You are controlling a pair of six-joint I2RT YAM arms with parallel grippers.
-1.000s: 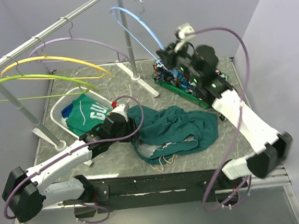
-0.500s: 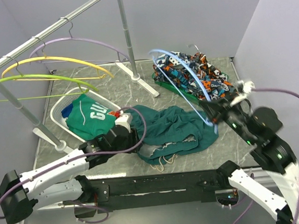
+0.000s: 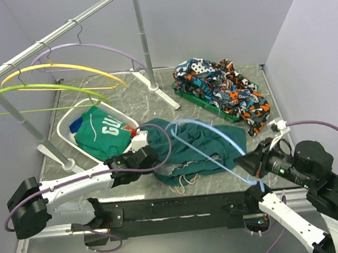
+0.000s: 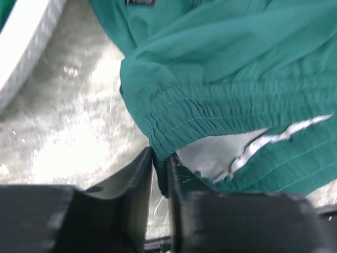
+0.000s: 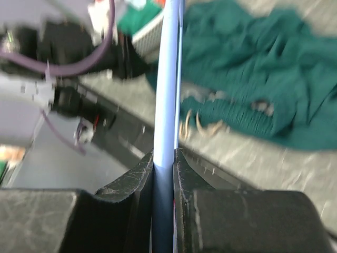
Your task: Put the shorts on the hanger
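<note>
The left gripper (image 4: 159,158) pinches the elastic waistband of the shorts (image 4: 237,47), probably to lift it open. The right gripper (image 5: 163,158) clamps the hanger (image 5: 168,79) above them, ready for threading. The shorts lie crumpled, dark teal, by the table's (image 3: 127,186) front edge.

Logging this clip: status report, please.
Left gripper pinching waistband of dark teal fabric shorts. Right gripper clamped on thin light-blue plastic hanger, over shorts. Nothing blocking.
</note>
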